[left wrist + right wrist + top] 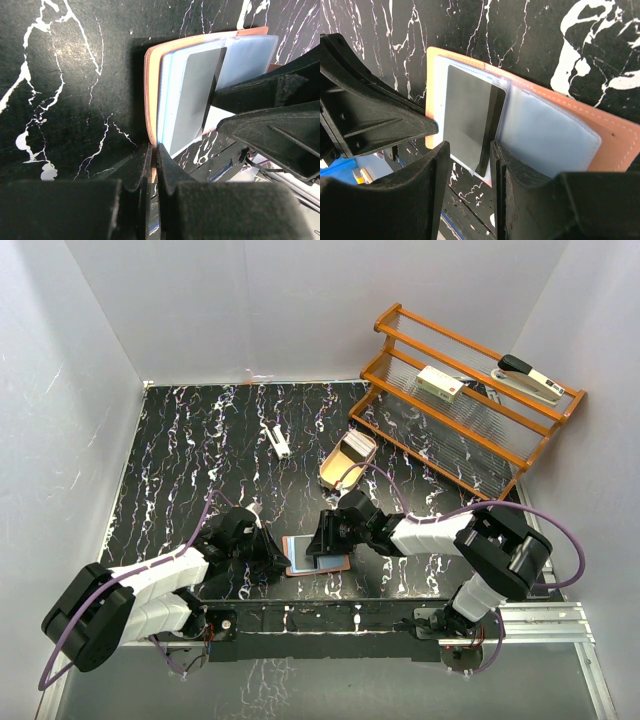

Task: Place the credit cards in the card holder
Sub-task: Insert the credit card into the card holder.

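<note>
Left pincer (272, 552) sits at nine o'clock and right pincer (322, 540) at twelve o'clock of the open salmon-brown leather card holder (335, 563), near the black marbled table's (180, 460) six o'clock edge.

From the left wrist, the left pincer is pressed together on the card holder's salmon edge.

From the right wrist, the right pincer is part open at a grey rectangular credit card (470, 115), over the card holder's pale blue-grey inside.
</note>
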Motion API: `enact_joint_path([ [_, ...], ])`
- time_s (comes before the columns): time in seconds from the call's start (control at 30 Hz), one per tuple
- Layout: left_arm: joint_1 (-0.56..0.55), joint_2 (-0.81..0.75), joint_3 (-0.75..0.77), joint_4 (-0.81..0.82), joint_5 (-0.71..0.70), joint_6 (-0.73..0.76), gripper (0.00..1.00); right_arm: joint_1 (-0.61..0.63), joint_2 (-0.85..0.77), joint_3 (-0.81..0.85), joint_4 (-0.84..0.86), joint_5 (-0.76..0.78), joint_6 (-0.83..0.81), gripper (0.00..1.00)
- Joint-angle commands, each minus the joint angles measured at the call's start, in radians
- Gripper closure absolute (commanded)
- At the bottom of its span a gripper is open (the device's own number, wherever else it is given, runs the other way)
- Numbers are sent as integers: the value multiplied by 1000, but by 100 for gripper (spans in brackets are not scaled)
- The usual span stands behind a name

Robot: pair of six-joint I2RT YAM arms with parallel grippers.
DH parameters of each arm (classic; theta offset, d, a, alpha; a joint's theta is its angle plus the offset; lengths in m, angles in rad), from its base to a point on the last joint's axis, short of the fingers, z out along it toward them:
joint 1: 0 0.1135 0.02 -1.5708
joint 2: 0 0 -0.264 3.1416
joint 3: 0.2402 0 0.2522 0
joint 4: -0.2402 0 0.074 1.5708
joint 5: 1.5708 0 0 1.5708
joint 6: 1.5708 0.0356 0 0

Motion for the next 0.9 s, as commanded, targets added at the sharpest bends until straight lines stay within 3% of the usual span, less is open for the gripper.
enact_joint_path([
  [0.0,-9,-3,33,-43,10,46,100,6,-18,55,-14,37,-35,62],
  [0.2,-9,-6,41,-46,9,53,100,6,-37,84,-72,82,-83,59],
  [0.87,-9,19,51,-30,22,63,100,6,12,131,-89,69,-71,62],
])
